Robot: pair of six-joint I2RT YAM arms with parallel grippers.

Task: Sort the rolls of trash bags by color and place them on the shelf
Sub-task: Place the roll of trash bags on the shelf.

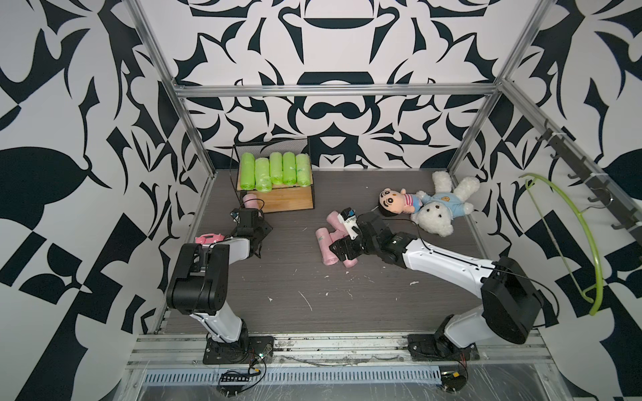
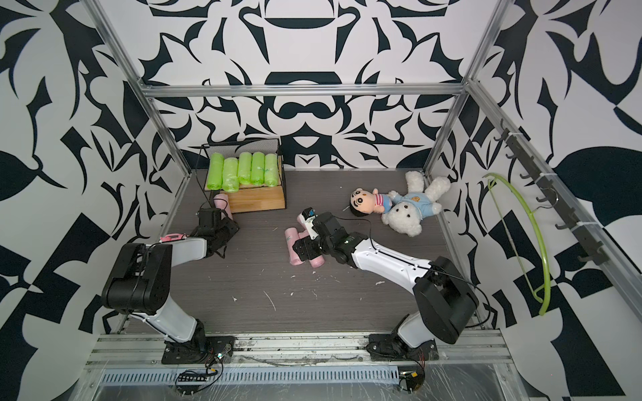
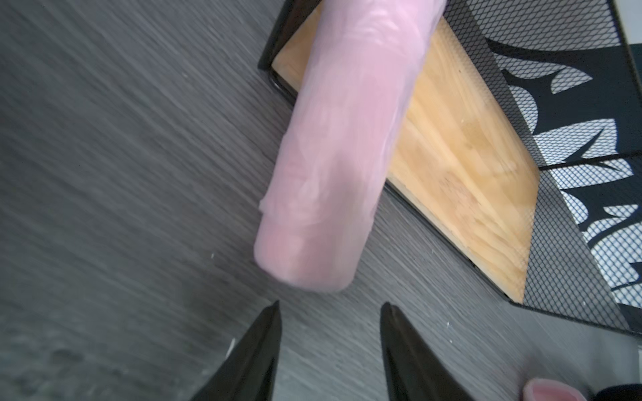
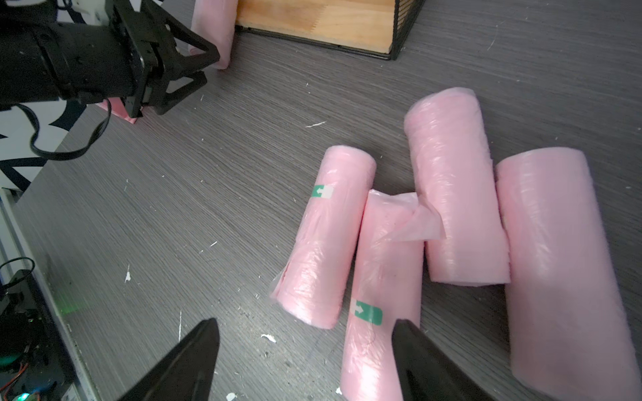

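The left gripper (image 3: 330, 307) sits at the near edge of its wrist view. Its two black fingers (image 3: 257, 350) stand a moderate gap apart with only bare table (image 3: 121, 173) between them, gripping nothing. Just ahead of the tips lies a single pink roll (image 3: 333, 156). Its near end is over the dark wood-grain surface and its far end crosses a corner of the lower board of the shelf (image 3: 462, 166). Whether it rests on that board or only leans against the frame, I cannot tell. In both top views this roll sits at the shelf's left front corner, close to the left wrist.

The right gripper (image 4: 305, 321) hovers with its jaws spread wide, also empty. Below and ahead of its tips, four pink rolls (image 4: 455, 194) lie side by side on the table, roughly parallel and touching one another. Two carry small green-and-white labels, and one has a loose flap of film. They are near the middle of the table, well apart from the shelf.

On the shelf's upper board, five green rolls (image 1: 276, 170) lie in a row, side by side in front of the mesh back.

Toward the far right of the table, a doll (image 1: 399, 203) and a white teddy bear (image 1: 432, 222) lie together. A small pink object (image 1: 208, 239) sits beside the left arm, too hidden to identify.
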